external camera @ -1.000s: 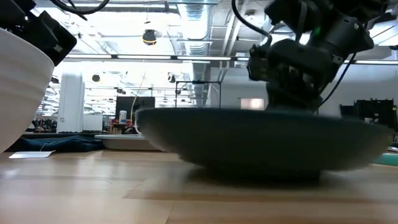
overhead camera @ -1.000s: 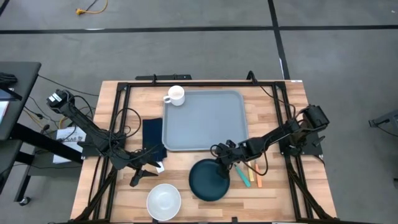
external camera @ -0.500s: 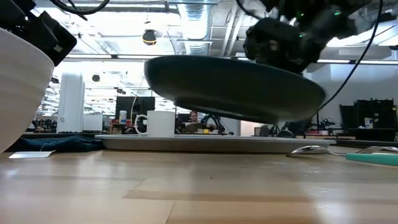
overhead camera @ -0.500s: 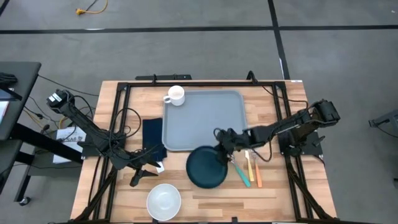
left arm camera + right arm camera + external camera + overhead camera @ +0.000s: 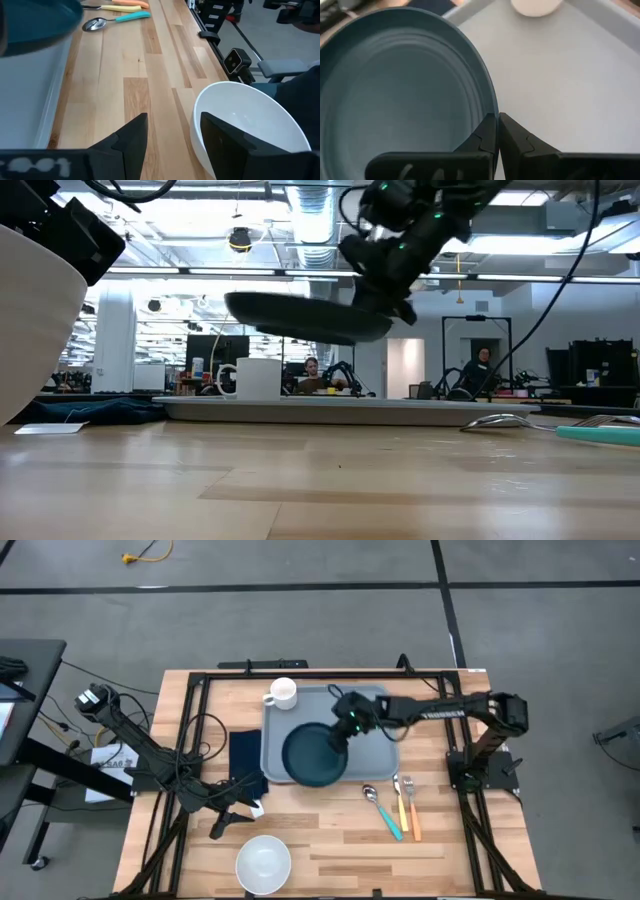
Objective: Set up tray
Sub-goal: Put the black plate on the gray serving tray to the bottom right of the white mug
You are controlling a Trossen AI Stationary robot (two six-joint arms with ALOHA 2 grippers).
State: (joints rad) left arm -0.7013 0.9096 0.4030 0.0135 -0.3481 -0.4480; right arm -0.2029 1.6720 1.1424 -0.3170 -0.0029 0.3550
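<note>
— Where's the tray (image 5: pixel 375 745) sitting right now?

— Flat on the worktop (image 5: pixel 330 850), toward the far side, with a white mug (image 5: pixel 282 693) on its far left corner. The right gripper (image 5: pixel 343 729) is over it, pinched shut on the rim of a dark teal plate (image 5: pixel 313 754). From table level the plate (image 5: pixel 305 317) hangs tilted in the air above the tray, not touching it.

— How do you reckon that plate handles?

— Stiff and smooth, I'd say, probably glazed, so a bit slippery. Held by one edge only, it tilts up away from the gripper, and a jolt could let it swivel or slip. The rim is the only sensible place to take it, and that's where it's held (image 5: pixel 492 131).

— And the tray itself?

— Looks like light, fairly stiff plastic with a low raised lip. It might skid if the plate lands hard near an edge. If it ever needs shifting, I'd take it by the lip on a long side.

— The other arm?

— The left gripper (image 5: pixel 222 822) waits low at the near left, fingers partly open and empty, just beside a white bowl (image 5: pixel 245 125). A folded dark napkin (image 5: pixel 244 757) lies left of the tray; a spoon (image 5: pixel 380 810) and two more pieces of cutlery lie near its right corner.
</note>
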